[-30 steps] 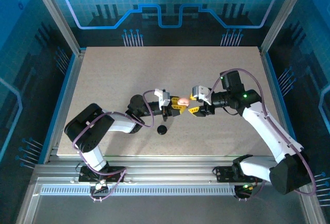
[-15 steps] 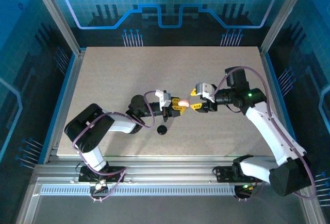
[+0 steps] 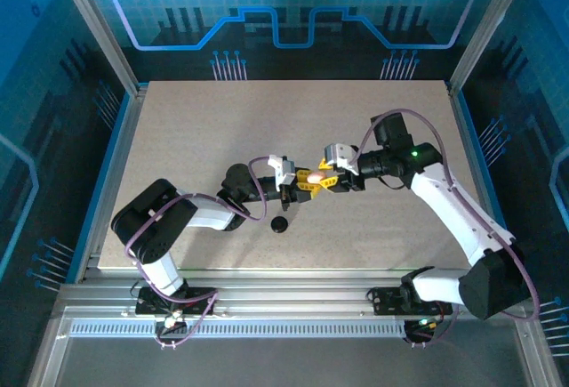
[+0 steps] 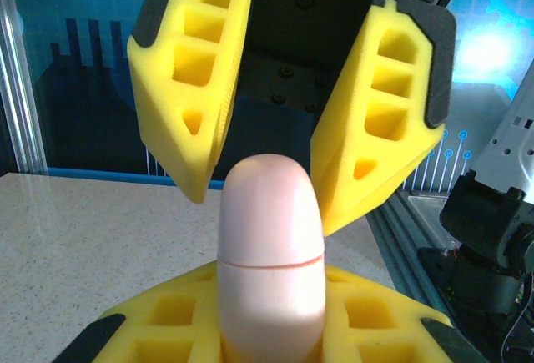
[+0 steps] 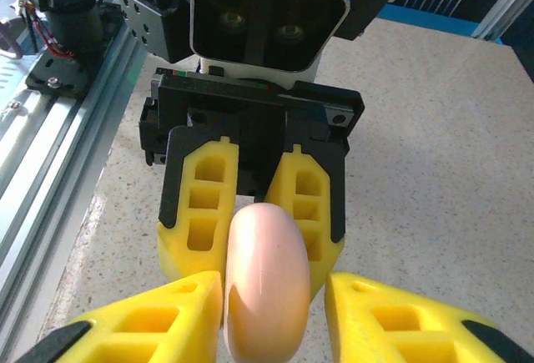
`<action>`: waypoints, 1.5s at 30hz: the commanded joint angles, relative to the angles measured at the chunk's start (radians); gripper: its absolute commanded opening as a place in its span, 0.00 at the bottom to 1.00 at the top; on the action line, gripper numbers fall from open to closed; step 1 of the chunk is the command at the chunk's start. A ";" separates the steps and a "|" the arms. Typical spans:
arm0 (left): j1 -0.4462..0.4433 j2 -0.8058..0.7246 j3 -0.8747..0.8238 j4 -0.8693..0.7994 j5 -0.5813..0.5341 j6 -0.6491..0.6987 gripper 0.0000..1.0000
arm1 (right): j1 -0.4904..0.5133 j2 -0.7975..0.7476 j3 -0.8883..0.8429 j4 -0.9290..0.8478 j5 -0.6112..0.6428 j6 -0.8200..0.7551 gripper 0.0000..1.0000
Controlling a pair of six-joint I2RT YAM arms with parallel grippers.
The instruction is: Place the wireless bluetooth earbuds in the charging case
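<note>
Left gripper (image 3: 307,181) clamps the charging case (image 4: 269,254); right gripper (image 4: 265,204) has its jaws apart, straddling it. Overhead: a black disc (image 3: 280,224) lies near the case.

Smooth, slightly glossy pink plastic charging case (image 4: 269,246); matt speckled grainy table (image 3: 222,129).

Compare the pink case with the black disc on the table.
Colour: the pink case is pale pink; the black disc is black.
Support: the pink case is held above the table in the left claw; the black disc lies flat on the table, ungripped.
Company: the right claw straddles the pink case; the black disc sits apart from both claws.
Both look rounded.
</note>
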 commanded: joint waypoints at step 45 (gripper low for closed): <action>0.051 0.098 -0.047 -0.116 -0.583 -0.153 0.78 | -0.210 0.600 0.367 -0.381 0.402 0.076 0.16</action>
